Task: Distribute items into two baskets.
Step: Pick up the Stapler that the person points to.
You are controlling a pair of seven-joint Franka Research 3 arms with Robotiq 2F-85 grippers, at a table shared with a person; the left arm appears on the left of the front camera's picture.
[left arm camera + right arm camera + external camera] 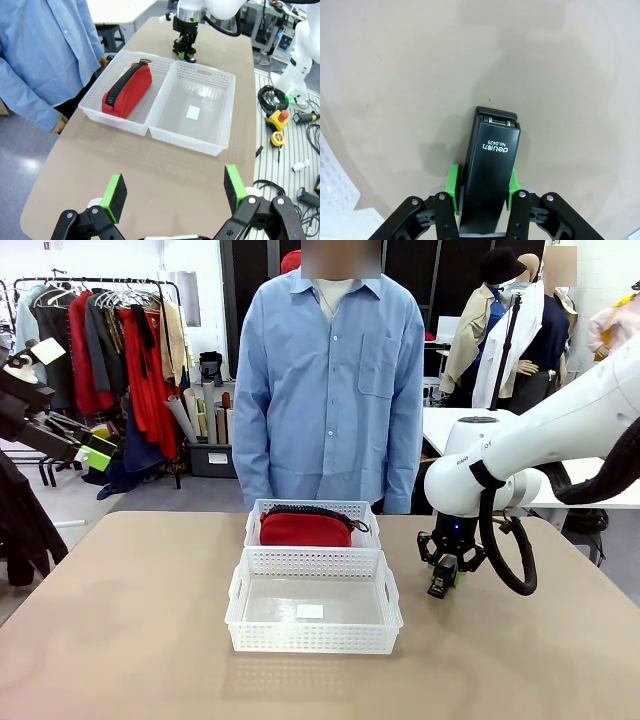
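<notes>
Foremost on the tan worktop (120, 660) stands the larger white rectangular plastic basket with lattice sides (313, 638), empty but for a small white label on its floor. Touching it on the far side is the smaller white lattice basket (312, 506), which holds the red soft fabric pouch with black zipper (305, 529). A person in a blue shirt (330, 380) stands behind them.

The small black stapler (490, 170) sits between the right jaws, a green pad (452, 185) pressed to each flank: a firm grasp. Its long axis runs along the fingers, hinge end pointing away from the wrist. Whether it rests on the worktop or hangs just above cannot be told.

From the front, the right jaws are low, just beside the empty basket's far right corner, so the open basket lies to the robot's left of the stapler. Judged from this, the right arm is far the nearer; the move calls for a lift over the rim, then a short carry leftward.

The left jaws are spread wide, empty, raised well apart from both baskets.
</notes>
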